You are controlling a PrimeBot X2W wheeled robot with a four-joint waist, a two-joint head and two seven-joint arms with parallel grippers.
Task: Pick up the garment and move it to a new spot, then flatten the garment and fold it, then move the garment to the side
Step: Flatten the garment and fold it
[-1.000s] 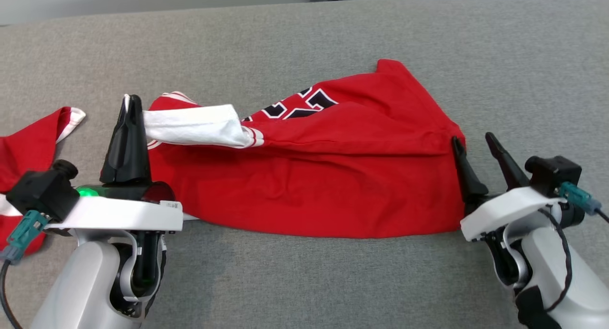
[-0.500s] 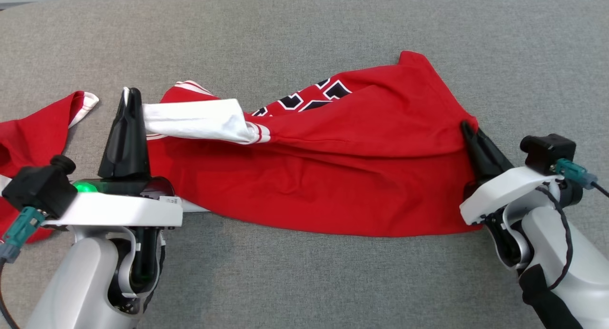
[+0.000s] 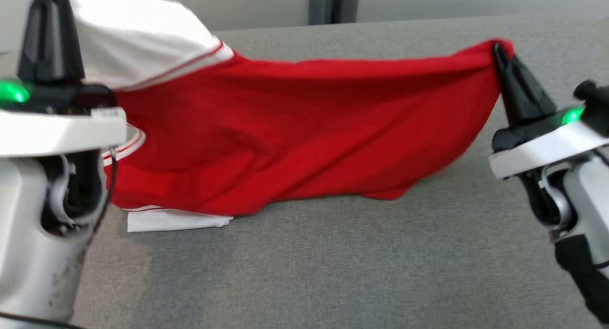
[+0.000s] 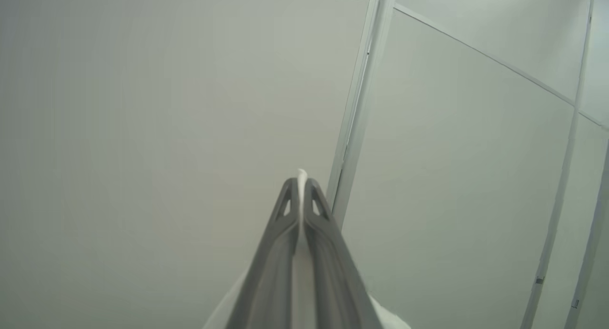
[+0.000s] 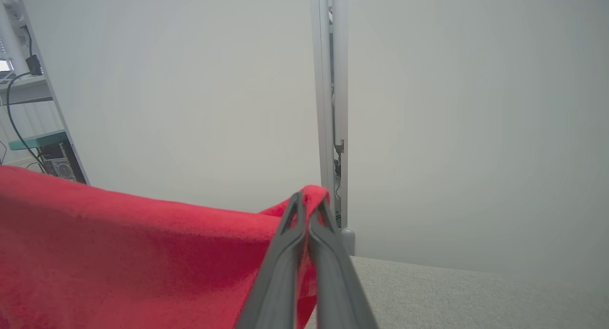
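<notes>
Both grippers are clamped on the garment [image 3: 295, 129]. The left gripper [image 4: 300, 179] has its fingers pressed together with a sliver of white cloth showing between the tips. The right gripper [image 3: 498, 48] pinches a red corner, jaws together on it. The garment hangs between them as a red sheet, its long axis running left to right across our front and its upper edge drawn nearly taut from one grip to the other. The white part [image 3: 138, 39] bunches at the left grip. The lower edge sags onto the grey table [image 3: 333, 281], and a white flap [image 3: 176, 220] lies flat there at lower left. So the cloth lies inboard of each gripper, below and toward the middle, and neither arm is nearer; they share it. We judge this to be the carry to a new spot. The move ahead turns on keeping the two grips spaced along that axis, so the sheet lands spread rather than folded on itself.
</notes>
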